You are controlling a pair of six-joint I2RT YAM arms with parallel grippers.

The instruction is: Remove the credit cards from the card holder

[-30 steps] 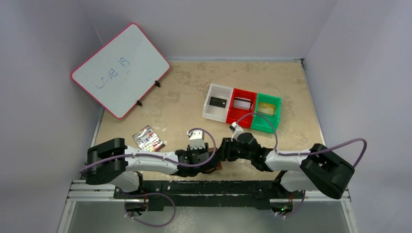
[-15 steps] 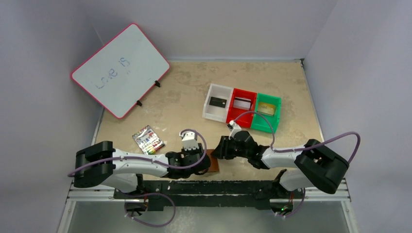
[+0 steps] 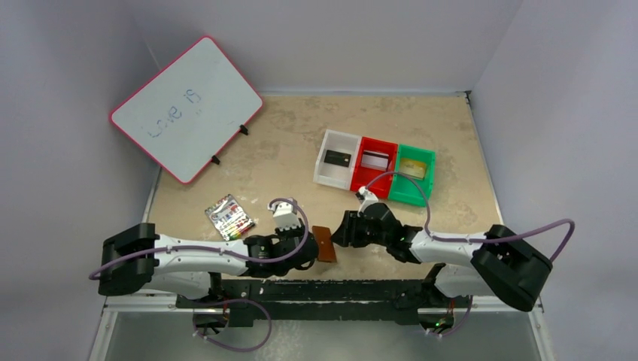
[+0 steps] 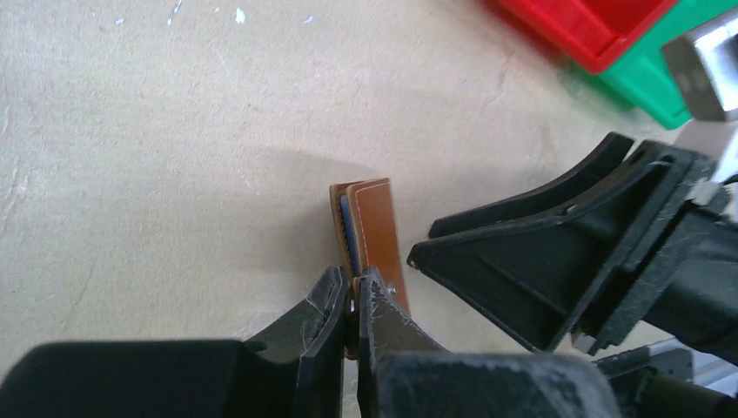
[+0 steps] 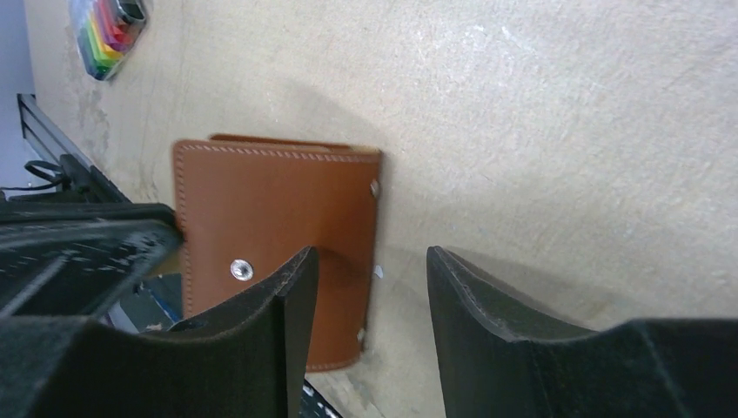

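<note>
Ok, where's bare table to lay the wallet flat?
Widest bare table: between the whiteboard and the bins. A narrower strip runs right of the green bin to the wall. The near edge is crowded: the left end effector and right end effector meet at the wallet, with the striped pack just left.

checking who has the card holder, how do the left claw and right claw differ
The left claw is shut, the right claw open. The left claw pinches the card holder by its edge; the right claw holds nothing. Both are black and meet at the holder.
</note>
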